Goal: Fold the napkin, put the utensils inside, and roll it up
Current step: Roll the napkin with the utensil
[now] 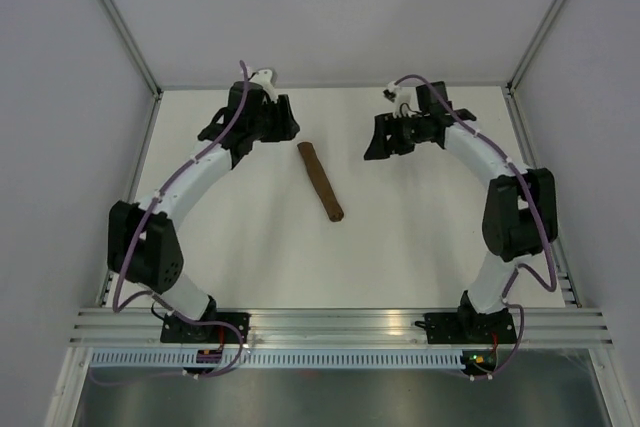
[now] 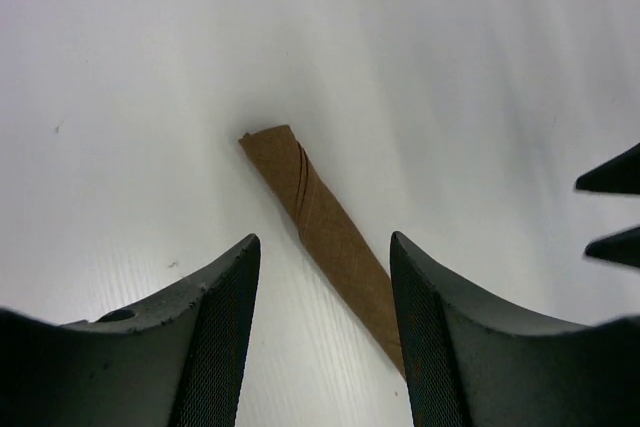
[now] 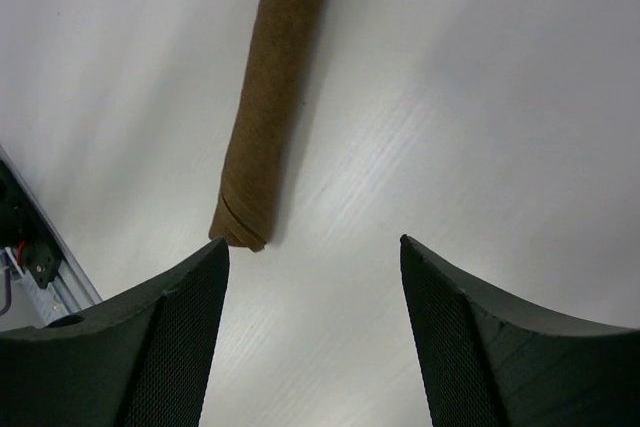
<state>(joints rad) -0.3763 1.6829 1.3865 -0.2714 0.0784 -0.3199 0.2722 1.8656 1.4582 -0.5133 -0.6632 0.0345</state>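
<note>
**Inspector A:** Start with the largest. One white table (image 1: 420, 247), carrying everything. Two arms on it. The left gripper (image 2: 323, 238) is released, its jaws spread with nothing between them. The right gripper (image 3: 314, 241) is likewise spread and empty. Neither touches the cloth.

**Inspector B:** And the cloth itself?

**Inspector A:** One napkin (image 1: 320, 181), dark brown, lying as a tight slanted roll at mid-table, between the two grippers and apart from both. Spiral wrap lines show near each end.

**Inspector B:** Handling assessment?

**Inspector A:** In my judgement it is light, soft and matte, so unlikely to slip but easily crushed or unwound. The ends look most liable to loosen. I would take hold across the middle of the roll, pinching over the outer wrap edge and squeezing gently.

**Inspector B:** The knife?

**Inspector A:** None in view in any camera. Whether it sits inside the roll, I cannot tell.
</note>
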